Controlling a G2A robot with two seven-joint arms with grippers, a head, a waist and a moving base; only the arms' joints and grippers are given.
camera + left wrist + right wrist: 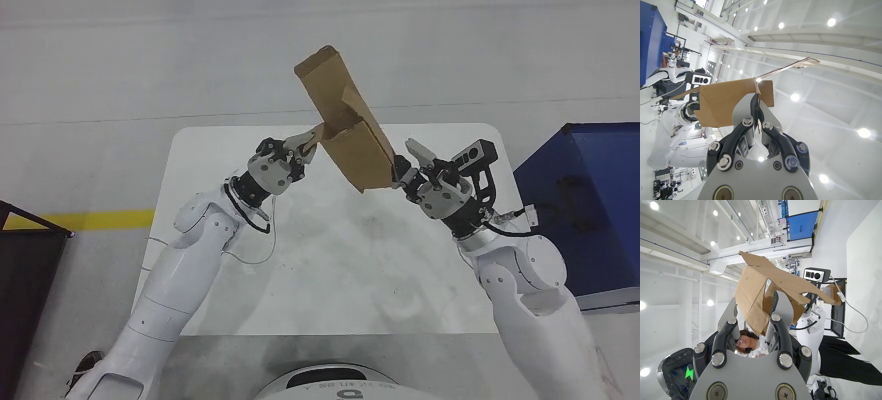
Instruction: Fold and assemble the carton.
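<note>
Two grippers meet at the brown carton point(345, 115), which we see held clear of the white table point(330, 270), tilted, its flaps partly unfolded and one end pointing up and away from the robot. The left gripper point(756, 98) is clenched on a thin flap edge at the carton's left side, while the right gripper point(755, 300) has its jaws spread apart, the carton's lower corner lying between them and one finger point(775, 300) tucked behind a cardboard layer.

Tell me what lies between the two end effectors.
The carton, raised over the table, spans from left end effector to right end effector; top view.
</note>
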